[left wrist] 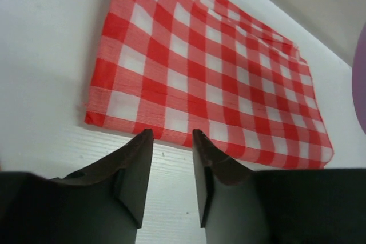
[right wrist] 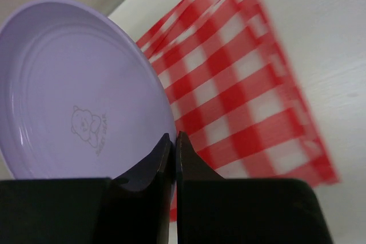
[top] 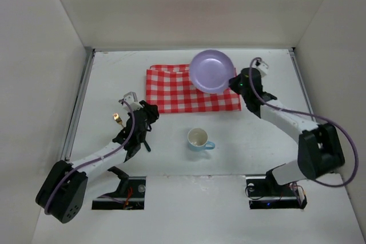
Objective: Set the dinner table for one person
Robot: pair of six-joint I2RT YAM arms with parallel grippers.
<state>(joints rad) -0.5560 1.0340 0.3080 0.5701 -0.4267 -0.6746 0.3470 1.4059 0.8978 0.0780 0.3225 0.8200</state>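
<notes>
My right gripper is shut on the rim of a lilac plate and holds it tilted over the back right of a red-and-white checked cloth. In the right wrist view the plate fills the left, pinched between my fingertips, with the cloth to its right. My left gripper is open and empty, low over the white dinner table just short of the cloth's near left corner. A pale blue cup stands in front of the cloth.
A small gold-coloured item lies on the table left of my left arm. Metal rails run along the table's sides, and white walls close in the back and both sides.
</notes>
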